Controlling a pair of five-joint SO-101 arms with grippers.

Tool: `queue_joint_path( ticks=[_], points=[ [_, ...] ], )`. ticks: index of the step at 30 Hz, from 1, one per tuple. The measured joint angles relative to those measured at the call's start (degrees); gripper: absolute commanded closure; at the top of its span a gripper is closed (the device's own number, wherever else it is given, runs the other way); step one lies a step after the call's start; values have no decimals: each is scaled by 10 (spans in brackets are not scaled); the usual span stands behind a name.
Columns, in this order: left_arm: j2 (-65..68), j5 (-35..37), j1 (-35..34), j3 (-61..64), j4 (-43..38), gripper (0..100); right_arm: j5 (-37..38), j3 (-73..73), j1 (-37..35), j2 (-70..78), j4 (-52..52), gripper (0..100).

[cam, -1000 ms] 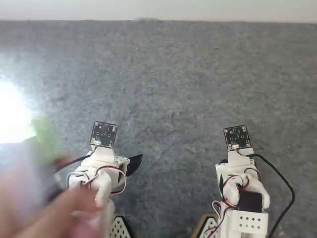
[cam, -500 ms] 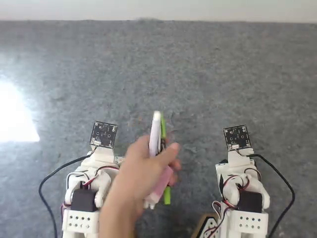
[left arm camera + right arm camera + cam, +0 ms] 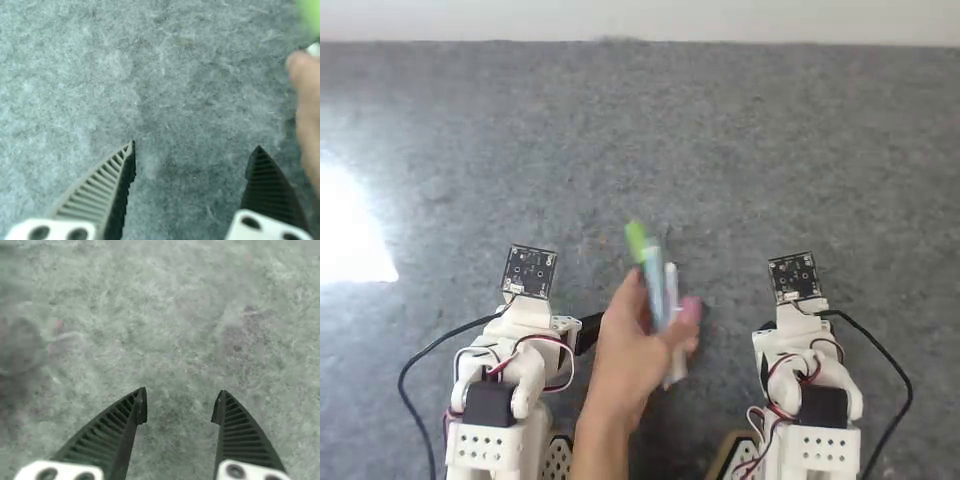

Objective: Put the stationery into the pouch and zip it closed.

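A person's hand (image 3: 638,350) hovers over the grey mat between the two arms, holding a bundle of pens. The bundle has a green marker (image 3: 637,241), a light blue pen (image 3: 655,285) and a white pen (image 3: 673,330), all pointing away from the arms. The left arm (image 3: 520,330) sits to the left of the hand and the right arm (image 3: 802,345) to its right. My left gripper (image 3: 195,150) is open over bare mat, with the hand (image 3: 306,105) just beside one finger. My right gripper (image 3: 181,392) is open too, nothing between its fingers.
The grey felt mat (image 3: 720,130) covers the whole table, with a bright glare patch (image 3: 350,235) at the left. A black cable (image 3: 885,360) loops beside the right arm. A dark blurred shape (image 3: 20,347) lies off to one side of the right gripper.
The hand came in from the left edge with the pens and now holds them in the middle between the arms, a little farther right than before. Neither arm has moved.
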Motion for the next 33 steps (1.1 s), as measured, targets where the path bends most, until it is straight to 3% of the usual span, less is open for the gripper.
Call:
queue_joint_path(
  ticks=[33],
  points=[
    [0, 0, 0, 0, 0, 665, 0, 0, -10, 0, 0, 777]
  ],
)
